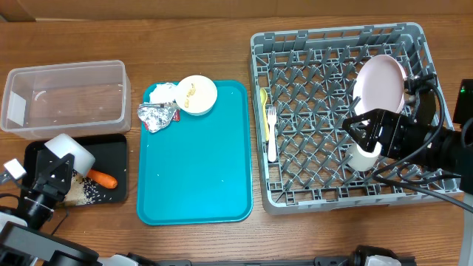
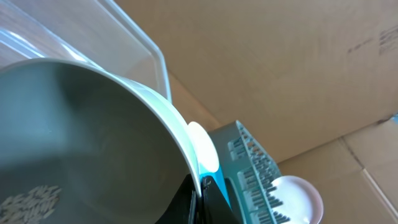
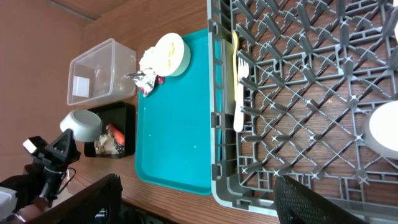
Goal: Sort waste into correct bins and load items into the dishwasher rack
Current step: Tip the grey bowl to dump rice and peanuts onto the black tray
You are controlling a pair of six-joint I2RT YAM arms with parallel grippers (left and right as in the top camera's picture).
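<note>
Far L, clear tub (image 1: 65,69) sits on the bench (image 1: 185,44) at the 10 o'clock corner, w/ the black tray (image 1: 111,155) just beside it on the 6 o'clock side. L hand (image 1: 55,166) is clenched on the rim of a cream bowl (image 1: 72,150), tipped on its side over the tray's L half, mouth facing approx 7 o'clock. Carrot piece (image 1: 104,179) and pale crumbs (image 1: 87,192) lie in the tray, at 5 o'clock from that bowl. Teal tray (image 1: 196,170) is centre, mostly bare. Its 12 o'clock end carries the crumpled napkin (image 1: 162,92) and the foil wrapper (image 1: 157,117) touching it at 6 o'clock. The second bowl (image 1: 196,94) stands upright at 3 o'clock of the napkin, w/ beige scraps (image 1: 194,90) inside. Grey rack (image 1: 332,37) fills the R side. Yellow spoon (image 1: 264,111) and white fork (image 1: 271,137) lie side by side along its 9 o'clock wall, fork nearer the rack's middle. Plate (image 1: 379,85) stands on edge near the 2 o'clock corner. Small cup (image 1: 363,157) sits on the rack floor toward 4 o'clock, partly under the R hand (image 1: 366,133). That hand is released, fingers spread wide, nothing between them in the wrist view
</note>
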